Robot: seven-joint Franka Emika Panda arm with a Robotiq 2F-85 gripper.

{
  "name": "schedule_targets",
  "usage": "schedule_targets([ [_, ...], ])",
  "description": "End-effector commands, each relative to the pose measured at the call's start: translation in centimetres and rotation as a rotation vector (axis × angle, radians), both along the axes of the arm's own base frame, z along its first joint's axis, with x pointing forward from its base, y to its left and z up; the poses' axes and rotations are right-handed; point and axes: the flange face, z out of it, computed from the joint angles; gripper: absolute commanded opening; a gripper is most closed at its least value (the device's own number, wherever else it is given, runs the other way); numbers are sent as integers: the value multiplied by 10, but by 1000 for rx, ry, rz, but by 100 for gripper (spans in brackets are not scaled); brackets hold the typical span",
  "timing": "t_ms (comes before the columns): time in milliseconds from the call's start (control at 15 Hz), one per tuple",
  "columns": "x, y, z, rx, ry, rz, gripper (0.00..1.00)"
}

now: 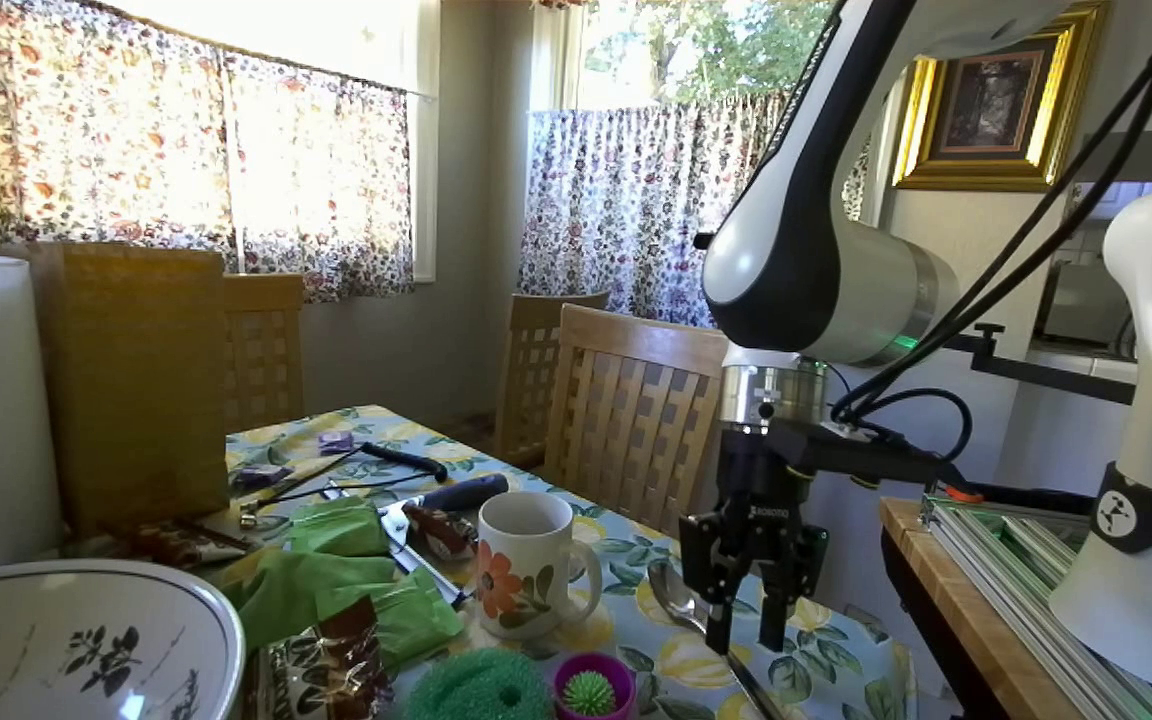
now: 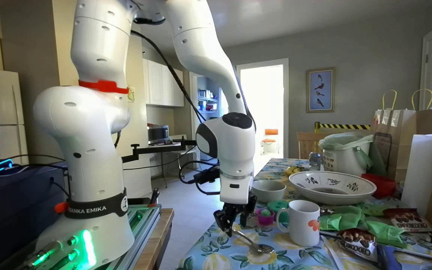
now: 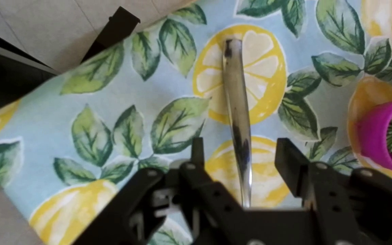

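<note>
Gripper (image 1: 745, 636) spread over spoon (image 3: 237, 92) on tablecloth (image 3: 124, 95), handle betw. fingers (image 3: 289, 163) in wrist view — prob. lining-up stage — next move likely calls for careful drop, handle centred, then squeeze.

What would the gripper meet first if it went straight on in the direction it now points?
Most likely the tablecloth: the gripper points down, open, and in the wrist view the spoon handle lies between its fingers, so it would probably pass between them. The height is hard to judge.
</note>
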Motion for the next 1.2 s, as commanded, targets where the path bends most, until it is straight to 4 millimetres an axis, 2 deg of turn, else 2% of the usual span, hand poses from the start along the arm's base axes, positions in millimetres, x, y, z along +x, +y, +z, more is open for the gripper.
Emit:
schedule_targets([
  [0,-2,0,1,37,-16,15,53],
  [133,-3,-1,4,85,-28,6,54],
  [200,-4,-2,2,96,-26,4,65],
  [267,-5,-4,1,108,-27,1,70],
  [467,-6,-7,-1,129,-28,6,74],
  [533,-7,-8,-1,130,-31,11,68],
  [600,-6,-9,-1,134,-35,16,64],
  [667,-6,-9,-1,136,-37,24,65],
  [733,-6,-9,-1,135,-40,32,59],
  [800,-6,-9,0,135,-44,42,62],
  [1000,-5,-11,-1,128,-54,67,54],
  [1133,-5,-14,-1,125,-61,77,53],
])
